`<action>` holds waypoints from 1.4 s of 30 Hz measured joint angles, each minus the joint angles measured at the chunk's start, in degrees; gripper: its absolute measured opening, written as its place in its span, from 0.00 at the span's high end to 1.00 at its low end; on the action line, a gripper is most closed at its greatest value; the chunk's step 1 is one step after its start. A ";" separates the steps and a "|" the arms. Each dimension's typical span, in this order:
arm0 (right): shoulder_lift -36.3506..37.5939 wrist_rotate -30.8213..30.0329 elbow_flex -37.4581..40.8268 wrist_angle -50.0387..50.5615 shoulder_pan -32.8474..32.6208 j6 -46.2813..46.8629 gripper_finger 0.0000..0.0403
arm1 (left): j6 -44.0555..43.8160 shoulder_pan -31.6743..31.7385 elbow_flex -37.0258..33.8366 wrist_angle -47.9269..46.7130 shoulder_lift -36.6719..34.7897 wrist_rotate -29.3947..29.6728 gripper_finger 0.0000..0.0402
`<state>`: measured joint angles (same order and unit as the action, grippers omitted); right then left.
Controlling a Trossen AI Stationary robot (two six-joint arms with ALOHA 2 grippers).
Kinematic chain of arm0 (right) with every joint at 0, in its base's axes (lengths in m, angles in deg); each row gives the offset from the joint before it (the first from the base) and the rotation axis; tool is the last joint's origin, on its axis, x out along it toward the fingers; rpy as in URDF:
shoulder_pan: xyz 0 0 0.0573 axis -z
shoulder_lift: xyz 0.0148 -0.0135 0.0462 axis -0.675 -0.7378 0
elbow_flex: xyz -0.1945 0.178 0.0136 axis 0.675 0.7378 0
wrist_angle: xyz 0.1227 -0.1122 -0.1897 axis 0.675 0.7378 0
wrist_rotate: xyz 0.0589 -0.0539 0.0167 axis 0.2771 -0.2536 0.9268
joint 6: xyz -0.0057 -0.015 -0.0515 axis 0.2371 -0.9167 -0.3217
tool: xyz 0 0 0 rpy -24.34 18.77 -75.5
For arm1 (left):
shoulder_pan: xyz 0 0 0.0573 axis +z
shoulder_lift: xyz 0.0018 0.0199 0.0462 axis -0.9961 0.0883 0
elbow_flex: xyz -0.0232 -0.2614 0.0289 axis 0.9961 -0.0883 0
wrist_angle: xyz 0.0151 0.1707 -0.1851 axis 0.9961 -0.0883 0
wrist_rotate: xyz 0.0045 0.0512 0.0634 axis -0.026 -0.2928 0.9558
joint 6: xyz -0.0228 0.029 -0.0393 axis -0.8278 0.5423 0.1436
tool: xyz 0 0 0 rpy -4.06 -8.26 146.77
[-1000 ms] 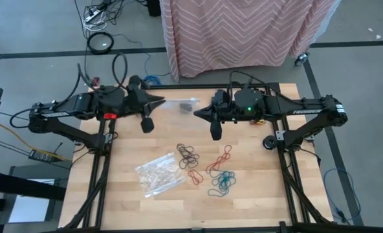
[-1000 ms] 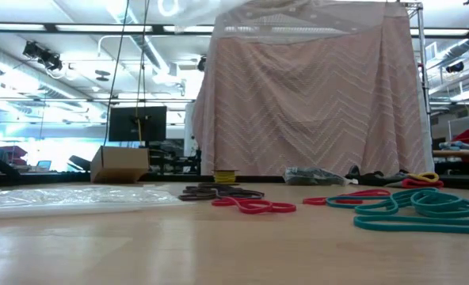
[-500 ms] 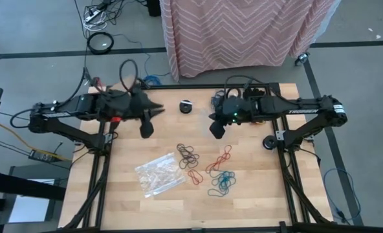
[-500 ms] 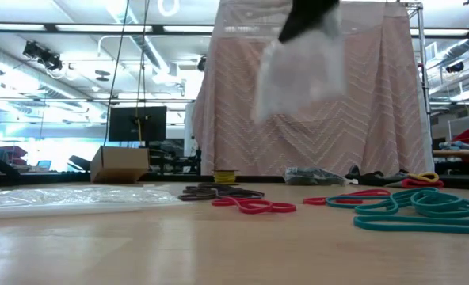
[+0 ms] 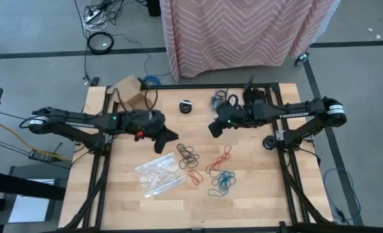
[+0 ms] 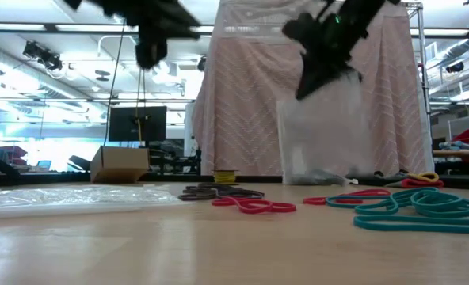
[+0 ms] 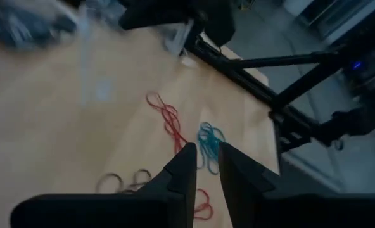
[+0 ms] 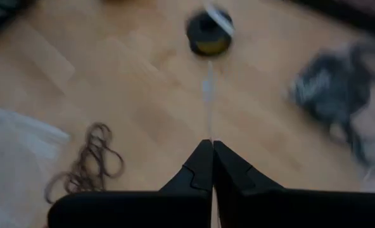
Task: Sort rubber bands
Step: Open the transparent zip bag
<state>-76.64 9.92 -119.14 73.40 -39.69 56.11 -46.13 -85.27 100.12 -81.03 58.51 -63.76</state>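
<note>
Rubber bands [image 5: 206, 167] loose at tabletop [image 5: 256, 194] centre: dark, red, teal clusters. Crinkly bag [image 5: 160, 174] just left of them. Right end effector [image 5: 214, 127] pinching a clear bag [image 6: 322, 142], raised. Left end effector [image 5: 162, 143] slightly spread, empty, above the tabletop.

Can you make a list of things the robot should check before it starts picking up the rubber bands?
1. Right hand holding the clear bag firmly: ok, fingers pinched shut on its top edge, bag hanging above the table.
2. Left hand free to pick: ok, fingers slightly apart, nothing between them.
3. Rubber bands reachable: ok, brown bands, red bands and teal bands lie loose on the table.
4. Colours kept apart: not ok, the groups touch.
5. Second bag out of the way: ok, it lies flat beside the bands.
6. Hanging bag open: cannot tell.
</note>
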 joint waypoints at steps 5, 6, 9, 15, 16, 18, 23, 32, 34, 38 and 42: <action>0.00 4.41 8.87 -13.78 -0.02 3.13 1.00 | -4.45 -0.04 -5.70 3.97 0.08 -4.03 0.82; 0.00 6.13 10.60 -18.55 -0.05 2.35 1.00 | -4.63 -0.04 -6.27 4.00 0.04 -4.20 0.82; 0.01 10.73 14.68 -33.27 -0.13 1.48 1.00 | -5.61 -0.02 -7.19 4.12 0.04 -4.28 0.82; -2.92 16.09 17.28 -38.91 0.85 4.35 1.00 | -5.55 -0.02 -7.24 6.94 0.04 -4.02 0.82; -4.01 16.47 17.26 -38.61 0.67 4.68 1.00 | -5.54 -0.02 -7.24 7.17 0.04 -3.42 0.82; -5.27 12.23 17.01 -36.34 -0.50 6.84 1.00 | -5.51 -0.02 -7.24 7.57 0.03 -2.45 0.82; -1.71 1.57 15.07 -34.14 -1.01 5.12 1.00 | -5.61 -0.10 -7.28 7.74 0.02 -4.30 0.82; 4.47 -6.96 6.96 -0.90 1.38 2.59 1.00 | -5.37 -0.15 -7.28 7.89 0.02 -5.40 0.82; 3.88 -5.57 6.13 -0.44 1.52 0.98 1.00 | -4.36 -0.16 -7.28 7.77 0.02 -5.24 0.82; -0.42 3.06 6.04 -6.04 2.28 -0.68 1.00 | -3.95 -0.11 -7.28 7.52 0.08 -3.30 0.82; -7.51 11.77 6.04 -14.16 3.57 -0.11 1.00 | -4.05 -0.02 -7.28 6.88 0.53 0.09 0.82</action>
<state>-84.15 21.69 -113.10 59.24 -36.12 56.00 -50.18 -85.29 92.84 -74.15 59.04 -63.66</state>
